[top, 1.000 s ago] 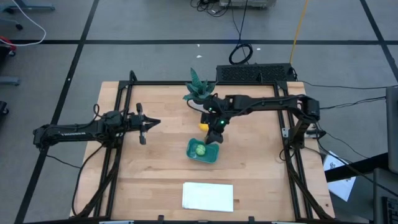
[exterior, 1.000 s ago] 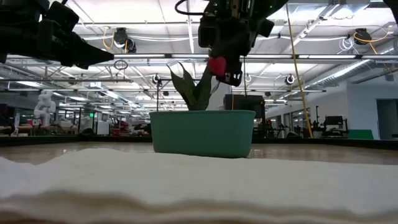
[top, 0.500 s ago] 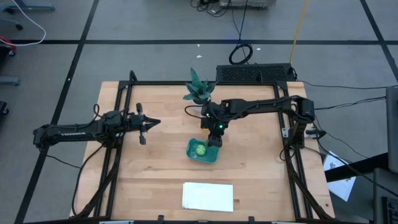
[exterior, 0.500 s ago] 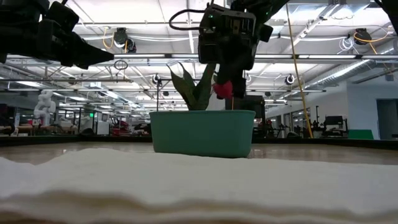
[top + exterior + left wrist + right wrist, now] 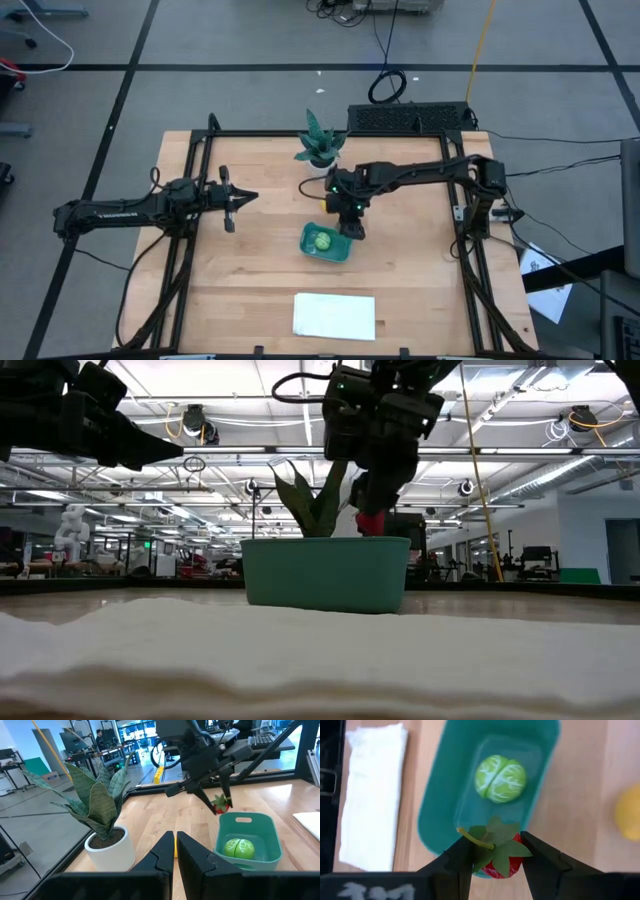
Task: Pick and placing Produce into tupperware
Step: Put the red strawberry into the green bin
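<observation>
Right gripper (image 5: 496, 854) hangs over the right end of the teal tupperware (image 5: 326, 243), its fingers partly closed on a small red strawberry-like piece (image 5: 501, 856) with green leaves, just above the rim. A round light-green cabbage-like piece (image 5: 500, 779) already lies inside the container, while the yellow lemon-like piece (image 5: 629, 813) rests on the wooden table (image 5: 250, 280) just beside it, on the far side. Judging by this, the placing step is under way; next the hand must shift inward before the jaws part, so the red piece falls inside the wall rather than on it. Left gripper (image 5: 230, 202) waits shut and empty, well to the left.
</observation>
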### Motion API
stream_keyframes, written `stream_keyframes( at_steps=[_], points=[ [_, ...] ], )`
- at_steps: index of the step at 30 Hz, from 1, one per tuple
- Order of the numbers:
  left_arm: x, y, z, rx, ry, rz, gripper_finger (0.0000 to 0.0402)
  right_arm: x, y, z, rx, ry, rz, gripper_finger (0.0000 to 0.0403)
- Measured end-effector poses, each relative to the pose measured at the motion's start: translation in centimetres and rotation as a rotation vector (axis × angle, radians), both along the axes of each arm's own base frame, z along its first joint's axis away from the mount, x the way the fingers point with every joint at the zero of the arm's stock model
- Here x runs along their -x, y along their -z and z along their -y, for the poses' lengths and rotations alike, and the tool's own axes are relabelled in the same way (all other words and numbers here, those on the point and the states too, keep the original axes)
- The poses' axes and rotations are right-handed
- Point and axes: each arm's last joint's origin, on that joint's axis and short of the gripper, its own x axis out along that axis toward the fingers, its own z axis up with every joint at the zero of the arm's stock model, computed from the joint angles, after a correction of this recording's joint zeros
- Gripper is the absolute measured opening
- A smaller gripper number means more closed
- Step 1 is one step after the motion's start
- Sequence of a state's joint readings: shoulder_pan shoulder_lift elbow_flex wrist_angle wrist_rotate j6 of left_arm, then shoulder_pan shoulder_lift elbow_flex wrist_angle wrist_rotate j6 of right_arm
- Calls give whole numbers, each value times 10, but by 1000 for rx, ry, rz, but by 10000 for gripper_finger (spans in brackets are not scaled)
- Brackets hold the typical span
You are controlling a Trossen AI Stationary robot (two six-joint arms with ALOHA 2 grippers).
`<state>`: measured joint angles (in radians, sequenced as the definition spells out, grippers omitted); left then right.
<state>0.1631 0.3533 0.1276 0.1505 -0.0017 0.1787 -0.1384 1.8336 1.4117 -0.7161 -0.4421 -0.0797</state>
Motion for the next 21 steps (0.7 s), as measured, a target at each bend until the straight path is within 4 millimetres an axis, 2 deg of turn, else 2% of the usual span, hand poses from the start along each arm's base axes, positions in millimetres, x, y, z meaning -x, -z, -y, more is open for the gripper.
stream_keyframes(
  at_steps=[6, 14, 21],
  points=[
    [0, 0, 0, 0, 0, 0, 26, -2, -1, -6, 44, -36, 24, 129],
    [0, 0, 0, 0, 0, 0, 26, -13, -16, -17, 103, -65, 108, 128],
    [0, 0, 0, 0, 0, -2, 26, -31, -7, -15, 102, -81, 47, 128]
  ],
)
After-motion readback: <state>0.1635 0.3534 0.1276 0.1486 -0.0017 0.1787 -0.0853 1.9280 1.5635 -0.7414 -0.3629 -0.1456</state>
